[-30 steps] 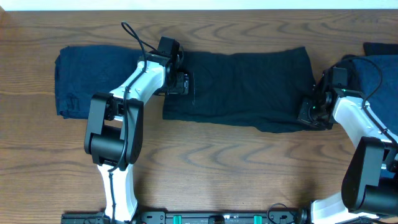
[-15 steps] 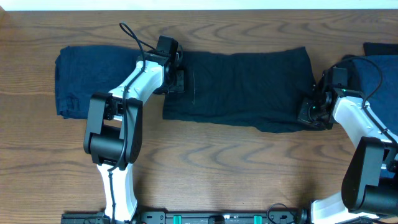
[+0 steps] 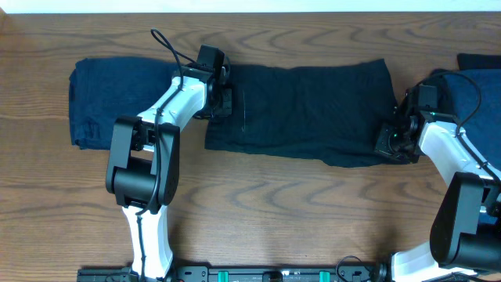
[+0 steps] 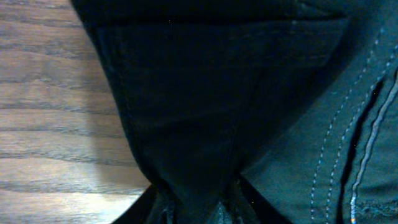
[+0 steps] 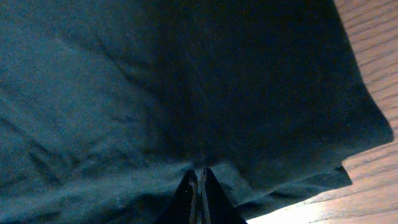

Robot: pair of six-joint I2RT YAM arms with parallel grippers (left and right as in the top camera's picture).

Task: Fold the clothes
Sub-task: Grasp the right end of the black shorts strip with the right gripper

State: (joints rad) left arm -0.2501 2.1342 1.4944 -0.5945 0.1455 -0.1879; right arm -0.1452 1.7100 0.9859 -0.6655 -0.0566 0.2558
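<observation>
**My left jaws closing on the black garment (image 3: 301, 110), my right jaws shut against it — one set at each end.**

Closest in, my left jaws are closing on a bunched fold of the cloth, which is gathered between the fingers (image 4: 163, 213) at the bottom of the left wrist view. Rows of pale stitching (image 4: 348, 137) run up the fabric to the right, and bare wood worktop (image 4: 56, 124) shows to the left. My right jaws are pressed tip to tip on the cloth, which puckers toward them, with the garment's edge just beyond. From overhead the garment lies spread flat across the middle of the worktop — left jaws at its upper left end, right jaws at its lower right corner. A folded navy garment (image 3: 109, 102) lies past my left arm, and another navy bundle (image 3: 470, 90) sits at the right edge behind my right arm.
</observation>
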